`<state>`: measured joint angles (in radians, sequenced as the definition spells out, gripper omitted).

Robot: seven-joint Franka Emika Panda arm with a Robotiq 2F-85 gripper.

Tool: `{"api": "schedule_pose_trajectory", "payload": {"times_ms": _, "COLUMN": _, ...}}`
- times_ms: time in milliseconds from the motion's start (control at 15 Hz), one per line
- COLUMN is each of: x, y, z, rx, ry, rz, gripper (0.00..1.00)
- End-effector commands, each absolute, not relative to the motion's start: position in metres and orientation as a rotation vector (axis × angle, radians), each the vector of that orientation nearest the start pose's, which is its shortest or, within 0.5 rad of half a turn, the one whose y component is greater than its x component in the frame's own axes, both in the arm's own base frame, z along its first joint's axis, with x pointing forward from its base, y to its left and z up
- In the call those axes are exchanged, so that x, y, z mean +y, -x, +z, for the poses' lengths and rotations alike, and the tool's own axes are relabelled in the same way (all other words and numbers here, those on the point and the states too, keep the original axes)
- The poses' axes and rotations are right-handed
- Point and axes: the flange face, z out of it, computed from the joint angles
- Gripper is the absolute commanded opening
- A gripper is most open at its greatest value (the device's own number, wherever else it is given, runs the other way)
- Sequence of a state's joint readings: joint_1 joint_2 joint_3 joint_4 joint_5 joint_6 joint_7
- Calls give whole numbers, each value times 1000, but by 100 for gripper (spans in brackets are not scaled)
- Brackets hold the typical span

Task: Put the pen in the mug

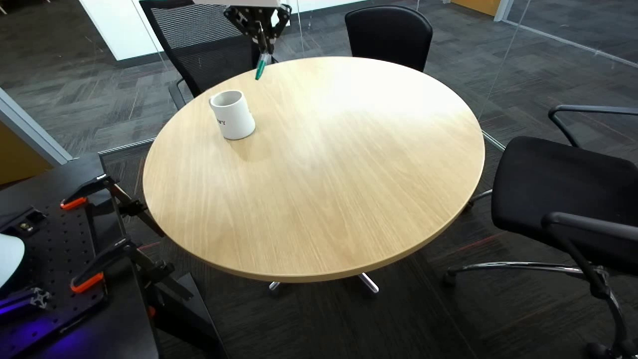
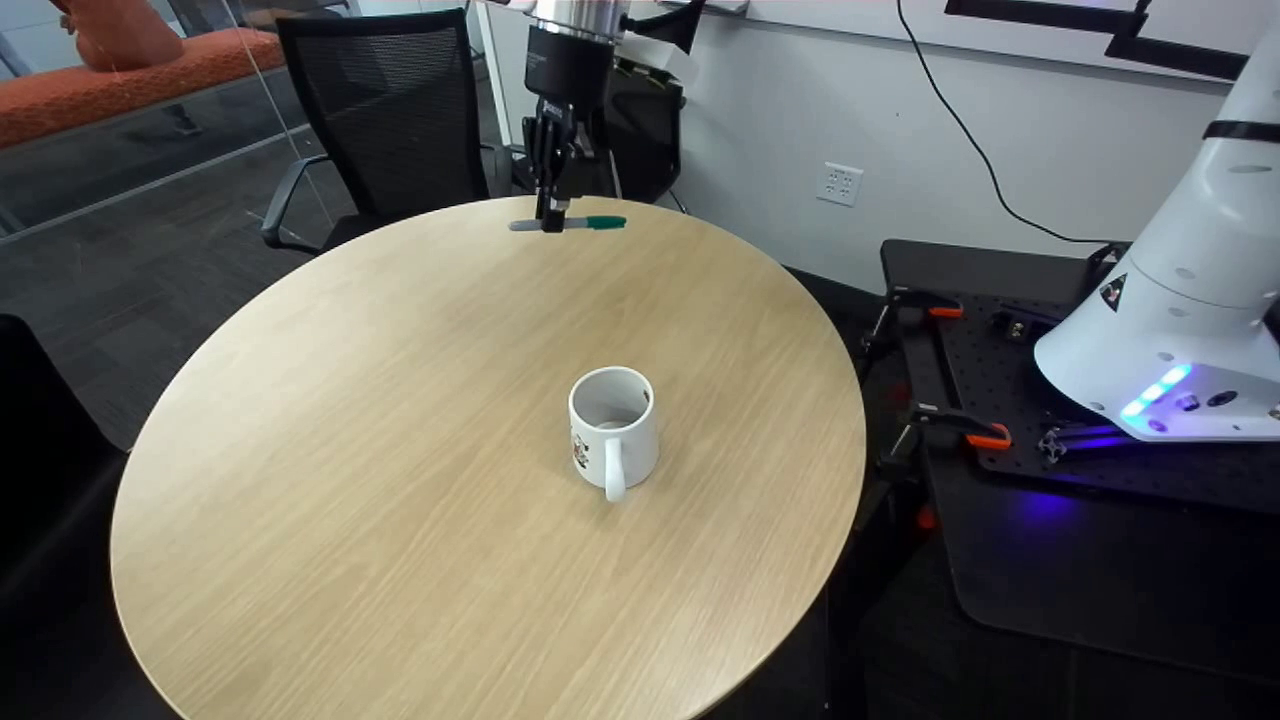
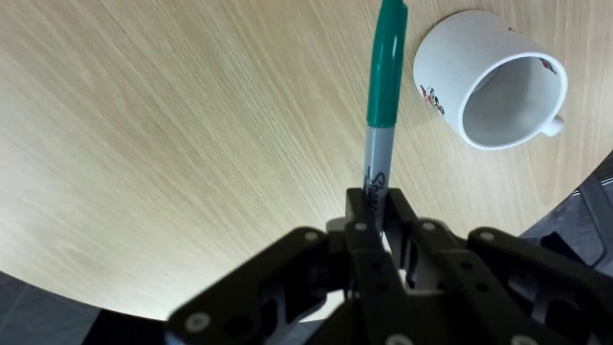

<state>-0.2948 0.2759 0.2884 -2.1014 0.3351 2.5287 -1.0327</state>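
The pen is a grey marker with a green cap; it shows in both exterior views (image 1: 261,68) (image 2: 605,222) and in the wrist view (image 3: 386,67). My gripper (image 3: 375,203) is shut on the pen's grey body, with the capped end sticking out. In an exterior view the gripper (image 2: 553,215) holds the pen about level above the table's far side. The white mug (image 2: 632,455) stands upright on the table, apart from the pen. It also shows in an exterior view (image 1: 237,118) and at the upper right of the wrist view (image 3: 455,62). Nothing shows inside it.
The round wooden table (image 1: 319,199) carries the mug. Black chairs (image 1: 389,37) (image 2: 385,110) stand around its edge. A black stand (image 2: 1060,560) with orange-tipped clamps (image 2: 985,437) and the white robot base (image 2: 1180,340) is beside the table. A wall (image 2: 780,130) rises behind.
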Motion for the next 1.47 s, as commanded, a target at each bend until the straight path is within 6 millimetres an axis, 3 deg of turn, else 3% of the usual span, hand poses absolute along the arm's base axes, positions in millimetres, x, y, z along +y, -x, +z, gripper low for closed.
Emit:
{"api": "schedule_pose_trajectory", "payload": {"times_ms": 0, "x": -18, "y": -594, "z": 306, "rx": -1266, "ry": 2542, "rz": -469, "gripper": 3}}
{"api": "schedule_pose_trajectory", "payload": {"times_ms": 467, "x": -22, "y": -589, "z": 286, "rx": -1538, "ry": 2203, "rz": -494, "gripper": 3}}
{"api": "schedule_pose_trajectory", "payload": {"times_ms": 1133, "x": 30, "y": -608, "z": 280, "rx": -1706, "ry": 1913, "rz": -596, "gripper": 3}}
{"api": "schedule_pose_trajectory", "payload": {"times_ms": 1400, "x": 40, "y": -611, "z": 278, "rx": -1786, "ry": 1692, "rz": -715, "gripper": 3}}
